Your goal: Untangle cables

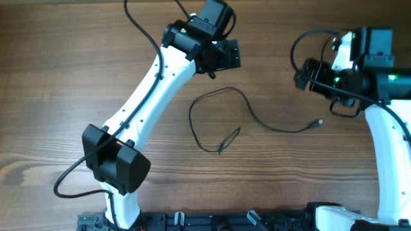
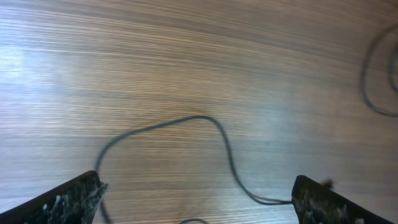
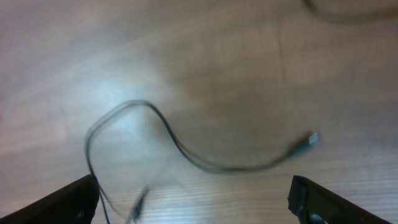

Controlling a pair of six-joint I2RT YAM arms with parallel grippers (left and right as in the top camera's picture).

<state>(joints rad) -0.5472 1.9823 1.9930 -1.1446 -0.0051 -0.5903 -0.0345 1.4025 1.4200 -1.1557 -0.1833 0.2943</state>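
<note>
A single thin black cable [image 1: 247, 102] lies slack on the wooden table [image 1: 58, 77] between the two arms. It bends in a loop at the left, and a small plug end [image 1: 319, 122] rests at the right. The other end [image 1: 221, 149] is folded back near the loop's bottom. My left gripper [image 1: 226, 55] hovers open above the loop's far side, holding nothing. In the left wrist view the cable [image 2: 208, 119] curves across the wood between the spread fingers [image 2: 68, 199]. My right gripper [image 1: 303, 74] is open beyond the plug. The right wrist view shows the cable [image 3: 186, 152] and plug [image 3: 308, 142], blurred.
Thick black wires [image 1: 138, 25] run along both arms and loop by the right wrist [image 1: 298, 45]. A dark curved cord [image 2: 373, 93] shows at the right edge of the left wrist view. The arm bases [image 1: 122, 212] stand at the table's near edge.
</note>
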